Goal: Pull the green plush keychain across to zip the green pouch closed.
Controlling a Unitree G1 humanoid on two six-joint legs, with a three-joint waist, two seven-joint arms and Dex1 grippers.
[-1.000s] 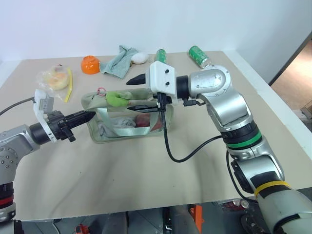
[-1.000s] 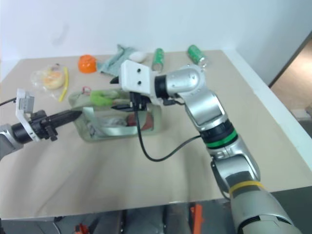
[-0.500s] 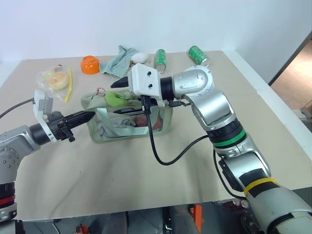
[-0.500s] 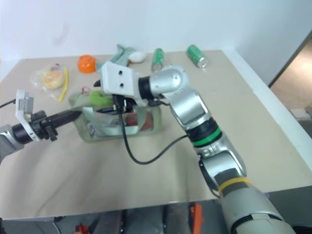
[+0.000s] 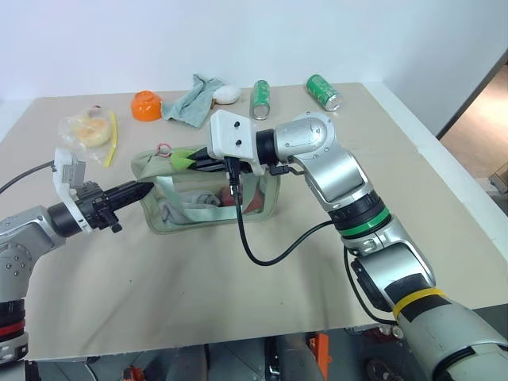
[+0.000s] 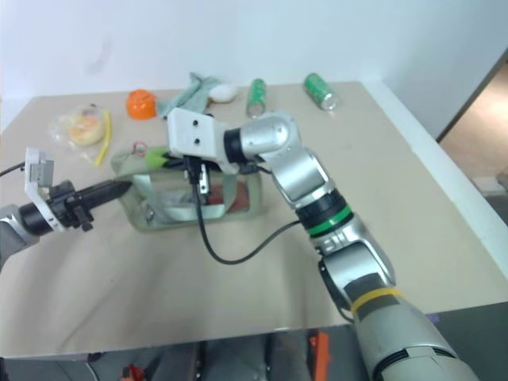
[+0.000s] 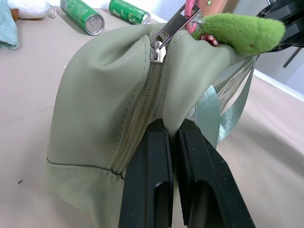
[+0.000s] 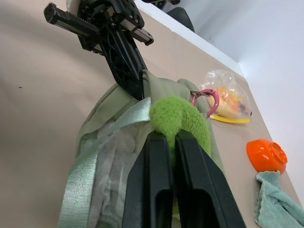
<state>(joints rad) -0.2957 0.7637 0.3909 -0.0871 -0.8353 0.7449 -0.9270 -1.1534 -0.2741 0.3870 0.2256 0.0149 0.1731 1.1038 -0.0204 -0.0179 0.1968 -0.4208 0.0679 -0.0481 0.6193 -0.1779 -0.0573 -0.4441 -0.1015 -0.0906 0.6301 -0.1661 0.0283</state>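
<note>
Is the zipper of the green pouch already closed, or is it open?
Mostly open. On the green pouch the zipper slider sits at the end that the left gripper pinches.

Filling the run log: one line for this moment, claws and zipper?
left claw: shut on green pouch end | right claw: shut on green plush keychain | zipper: not yet pulled across

The two head views look forward and down over the surface [image 5: 238,302] from above, sharing nearly the same scene. Each wrist view sits close behind its own end effector, looking along the fingers at the green pouch [image 7: 109,95], which all four views share.
</note>
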